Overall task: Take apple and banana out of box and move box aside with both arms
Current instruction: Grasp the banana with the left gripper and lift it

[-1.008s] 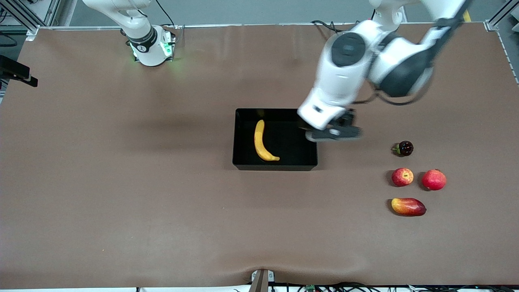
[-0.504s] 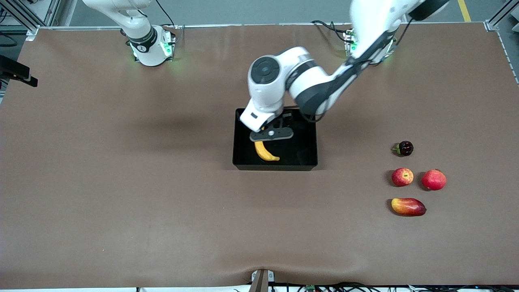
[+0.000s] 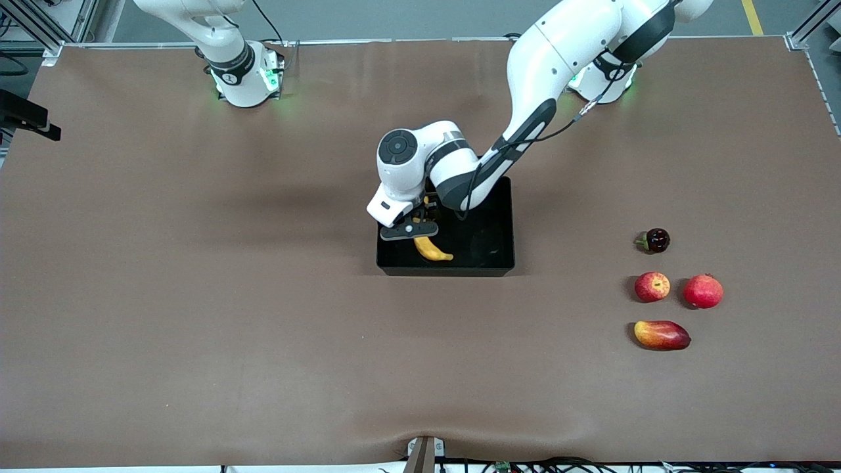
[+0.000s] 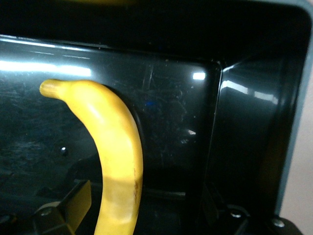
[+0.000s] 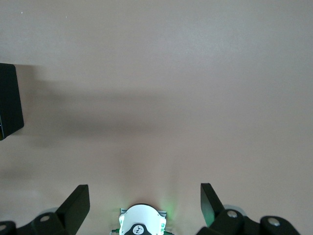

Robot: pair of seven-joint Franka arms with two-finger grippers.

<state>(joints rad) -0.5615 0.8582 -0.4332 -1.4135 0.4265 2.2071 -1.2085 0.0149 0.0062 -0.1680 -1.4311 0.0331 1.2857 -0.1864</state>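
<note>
So the apple (image 3: 652,286) already sits out on the surface (image 3: 197,328) far from the left arm's end. Farther from the camera, the banana (image 3: 431,250) lies in the box (image 3: 499,263). We reckon it's light, smooth and a bit soft, so grab mid-curve, gently. The left tool (image 3: 409,229) hangs over it, spread wide, holding nothing. Its wrist cam shows the banana's tip and the glossy box floor; front view shows those too. The right tool (image 5: 142,200) waits wide over bare surface.

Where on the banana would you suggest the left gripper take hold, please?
Across the banana's thick middle, coming straight down from above with jaws spanning its width: it lies flat in the box, and the open left gripper already hangs over that stretch.
</note>
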